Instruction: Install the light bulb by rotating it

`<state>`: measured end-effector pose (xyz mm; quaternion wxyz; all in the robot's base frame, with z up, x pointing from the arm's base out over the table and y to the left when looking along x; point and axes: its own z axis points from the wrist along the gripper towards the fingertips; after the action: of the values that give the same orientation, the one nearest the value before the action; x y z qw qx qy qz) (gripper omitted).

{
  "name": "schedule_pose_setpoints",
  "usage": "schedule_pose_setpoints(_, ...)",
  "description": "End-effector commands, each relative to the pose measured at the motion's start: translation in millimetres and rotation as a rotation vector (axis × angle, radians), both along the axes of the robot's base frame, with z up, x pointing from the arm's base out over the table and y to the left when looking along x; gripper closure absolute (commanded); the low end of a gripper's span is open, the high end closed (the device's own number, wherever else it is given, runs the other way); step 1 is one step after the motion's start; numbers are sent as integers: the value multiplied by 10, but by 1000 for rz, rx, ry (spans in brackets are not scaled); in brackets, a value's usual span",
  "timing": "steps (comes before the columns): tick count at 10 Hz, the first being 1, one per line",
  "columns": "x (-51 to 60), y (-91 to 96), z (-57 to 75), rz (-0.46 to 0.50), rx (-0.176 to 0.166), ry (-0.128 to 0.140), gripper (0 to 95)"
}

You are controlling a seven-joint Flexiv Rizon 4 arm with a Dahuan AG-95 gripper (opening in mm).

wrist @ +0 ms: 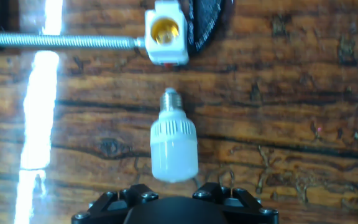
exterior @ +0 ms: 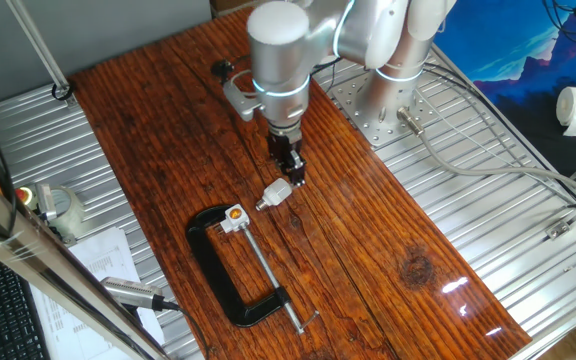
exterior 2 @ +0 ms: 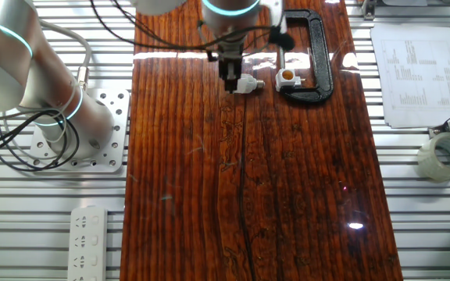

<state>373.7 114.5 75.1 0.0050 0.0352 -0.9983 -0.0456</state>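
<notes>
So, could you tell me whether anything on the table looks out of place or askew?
Only the light bulb: it lies on its side on the wooden table, apart from the white socket held in the black C-clamp, its screw base pointing roughly toward the socket. Nothing looks damaged.

Light bulb (wrist: 173, 149) lying on the wooden worktop (wrist: 303, 112), silvery screw base pointing toward the white socket block (wrist: 165, 33) with its orange centre, a small gap remaining between them. Socket pressing against the C-clamp's threaded screw (wrist: 67, 42). Black claw housing (wrist: 174, 208) showing along the bottom edge, fingertips hidden.
</notes>
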Motion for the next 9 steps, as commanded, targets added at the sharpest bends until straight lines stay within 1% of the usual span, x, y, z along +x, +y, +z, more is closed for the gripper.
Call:
schedule_pose_setpoints(1,45,-1,-4,22,3,-56,190)
schedule_pose_setpoints(2,36,-3,-53,23,3,-72,190)
schedule_pose_setpoints(3,32,-3,-73,25,0,-76,190)
schedule_pose_setpoints(4,13,-3,-157,25,-1,-94,190)
schedule_pose_setpoints(5,9,-4,-188,25,-2,-97,190)
schedule_pose_setpoints(6,18,-5,-191,23,-2,-96,190)
schedule_pose_setpoints(9,179,57,-81,24,-10,-64,190)
